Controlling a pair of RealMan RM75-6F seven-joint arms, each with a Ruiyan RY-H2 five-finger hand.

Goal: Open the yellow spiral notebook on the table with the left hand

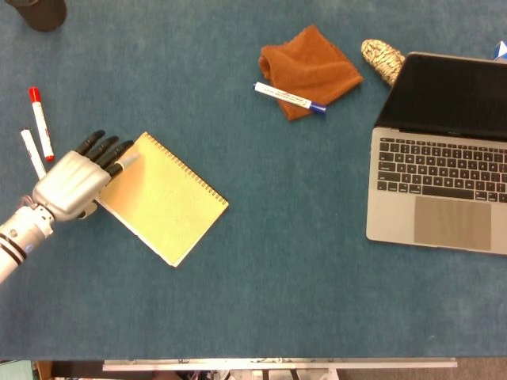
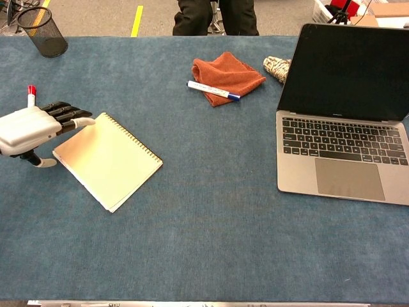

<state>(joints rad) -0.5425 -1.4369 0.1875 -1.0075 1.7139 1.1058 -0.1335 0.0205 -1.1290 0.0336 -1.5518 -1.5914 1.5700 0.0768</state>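
Yellow spiral notebook (image 1: 164, 197) lies closed on the tabletop (image 1: 261, 261), long axis running ten to four o'clock. We see our left robot hand (image 1: 73, 182) at its nine-o'clock edge, fingers outstretched, holding nothing; right hand unseen.

Head view straight down, chest view lower, angled forward, both sharing table (image 1: 261, 261)
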